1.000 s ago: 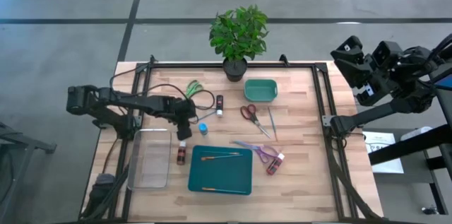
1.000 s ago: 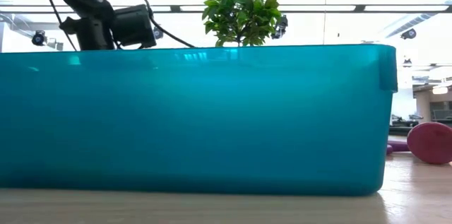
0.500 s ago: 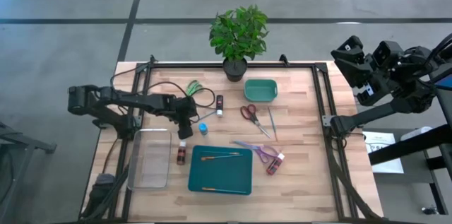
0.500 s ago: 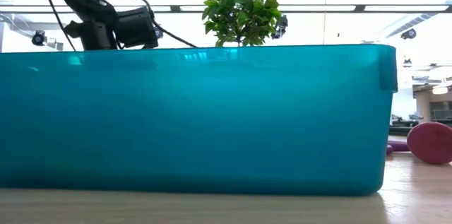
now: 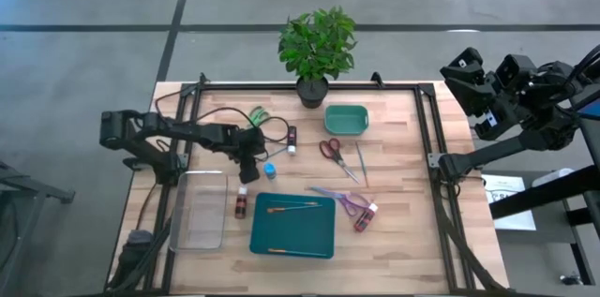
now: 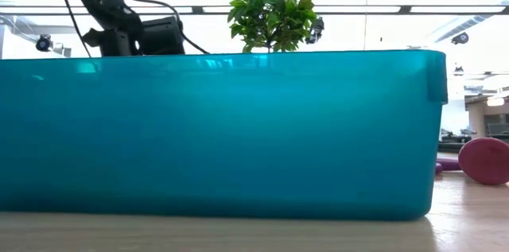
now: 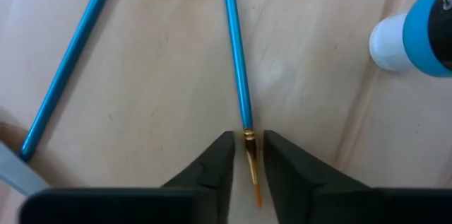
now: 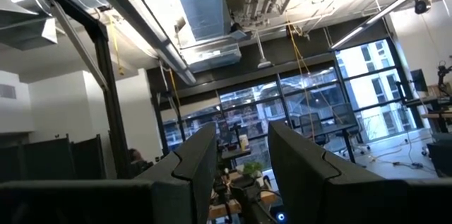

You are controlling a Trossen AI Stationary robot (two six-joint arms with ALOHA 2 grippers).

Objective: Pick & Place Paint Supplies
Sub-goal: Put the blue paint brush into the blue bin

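Note:
Two thin blue-handled brushes lie flat on the wooden table (image 5: 403, 241), one (image 7: 236, 54) running to my fingertips, the other (image 7: 70, 61) beside it. My left gripper (image 7: 248, 155) points down at the table, left of centre (image 5: 253, 159). Its open fingers stand narrowly apart on either side of the nearer brush's gold ferrule and orange bristles (image 7: 250, 155), with a sliver of gap on each side. A blue bottle (image 7: 424, 30) with a white cap lies close by (image 5: 270, 171). My right gripper (image 8: 244, 160) is open and raised off the table's right side (image 5: 478, 91).
A teal tray (image 5: 292, 231) holding two orange-tipped brushes (image 5: 291, 207) sits near the front; its wall (image 6: 223, 133) fills the low view. Dark red (image 5: 241, 207), black (image 5: 292, 138) and pinkish (image 5: 367, 215) bottles, scissors (image 5: 330, 150), a green bin (image 5: 346, 119), a clear container (image 5: 199, 209) and a plant (image 5: 317, 49) stand around.
My left arm has shifted a little toward the table's right edge and sunk lower over the blue-handled brushes. The brushes and bottles lie where they were.

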